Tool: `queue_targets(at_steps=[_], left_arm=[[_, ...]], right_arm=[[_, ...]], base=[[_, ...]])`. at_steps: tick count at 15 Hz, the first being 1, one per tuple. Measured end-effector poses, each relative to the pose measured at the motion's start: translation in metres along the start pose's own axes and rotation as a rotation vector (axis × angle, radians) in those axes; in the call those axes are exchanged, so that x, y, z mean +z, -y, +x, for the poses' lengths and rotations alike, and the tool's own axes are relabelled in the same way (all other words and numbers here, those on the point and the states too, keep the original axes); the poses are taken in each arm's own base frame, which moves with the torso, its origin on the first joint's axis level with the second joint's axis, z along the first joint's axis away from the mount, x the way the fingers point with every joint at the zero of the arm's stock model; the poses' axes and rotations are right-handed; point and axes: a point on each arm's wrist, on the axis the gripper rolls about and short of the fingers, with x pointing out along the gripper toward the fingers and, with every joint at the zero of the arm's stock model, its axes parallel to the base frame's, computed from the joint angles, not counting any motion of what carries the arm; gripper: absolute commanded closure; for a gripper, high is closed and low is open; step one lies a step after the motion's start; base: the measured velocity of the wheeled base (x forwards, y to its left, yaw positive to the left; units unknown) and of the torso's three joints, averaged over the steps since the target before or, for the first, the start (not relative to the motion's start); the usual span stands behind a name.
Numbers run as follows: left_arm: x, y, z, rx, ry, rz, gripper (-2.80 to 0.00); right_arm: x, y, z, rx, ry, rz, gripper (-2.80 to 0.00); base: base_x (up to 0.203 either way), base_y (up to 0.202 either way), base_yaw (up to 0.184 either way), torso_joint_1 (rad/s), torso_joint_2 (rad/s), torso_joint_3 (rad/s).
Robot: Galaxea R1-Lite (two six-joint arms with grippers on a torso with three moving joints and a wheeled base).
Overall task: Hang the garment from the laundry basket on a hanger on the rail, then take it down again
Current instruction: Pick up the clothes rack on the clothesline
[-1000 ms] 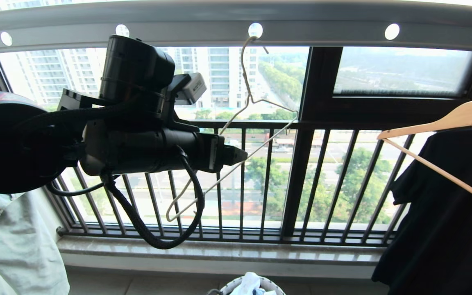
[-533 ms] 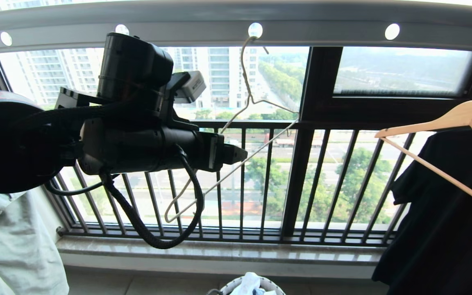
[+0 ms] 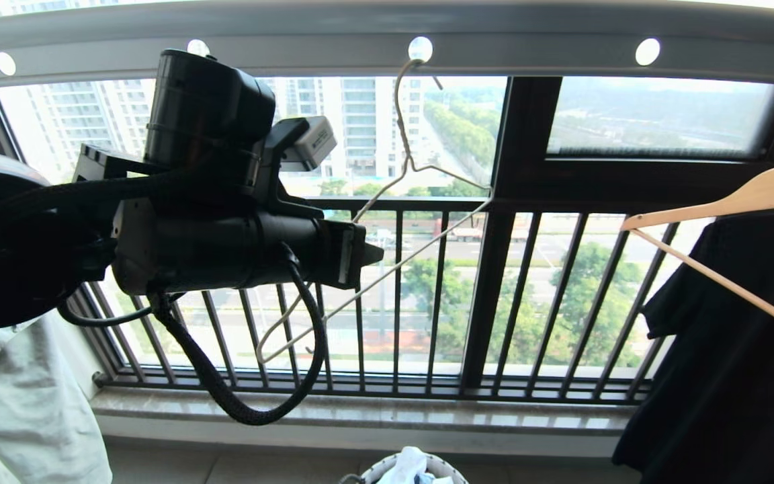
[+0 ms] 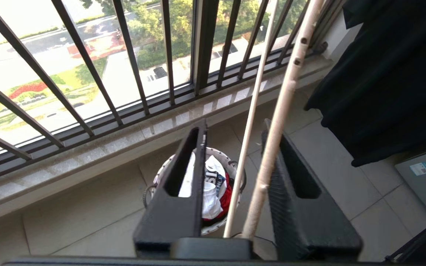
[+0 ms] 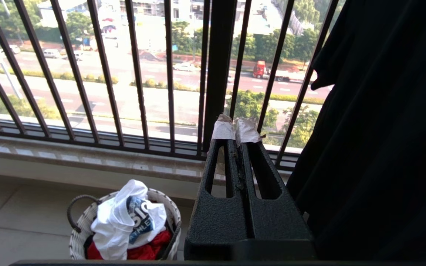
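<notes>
The thin cream hanger [image 3: 387, 272] hangs tilted by its hook from a hole in the grey rail [image 3: 528, 50]. My left gripper [image 3: 373, 254] is raised level at the hanger's lower wire. In the left wrist view the left gripper [image 4: 234, 127] is open, with both hanger [image 4: 277, 122] wires between its fingers; the thicker one lies against one finger. Far below, the white printed garment [image 4: 209, 192] lies crumpled in the laundry basket [image 4: 158, 174]. My right gripper [image 5: 235, 130] is parked lower down, shut and empty, with the garment [image 5: 124, 218] and basket [image 5: 81, 229] on the floor below it.
A black shirt [image 3: 729, 370] hangs on a wooden hanger [image 3: 729, 195] at the right. Pale cloth [image 3: 17, 403] hangs at the left. A black barred balcony railing [image 3: 481, 302] and stone sill [image 3: 360, 410] stand behind. Red cloth [image 5: 142, 251] lies under the garment.
My left gripper has drawn back a little to the left. The hanger's lower corner has swung left with it.
</notes>
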Motion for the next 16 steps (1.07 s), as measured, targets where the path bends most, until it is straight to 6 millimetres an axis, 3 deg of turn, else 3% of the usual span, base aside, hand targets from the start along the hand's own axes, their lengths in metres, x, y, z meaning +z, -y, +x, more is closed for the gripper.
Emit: queue_targets(at_steps=[7, 16], left_arm=[[-0.004, 0.005, -0.022, -0.010, 0.019, 0.053, 0.00], [-0.002, 0.008, -0.037, -0.027, 0.047, 0.056, 0.00]], right_arm=[[0.000, 0.000, 0.000, 0.000, 0.000, 0.000, 0.00], [0.000, 0.000, 0.000, 0.000, 0.000, 0.000, 0.00]], base=[[0.000, 0.000, 0.000, 0.000, 0.00, 0.000], [0.000, 0.000, 0.000, 0.000, 0.00, 0.000]])
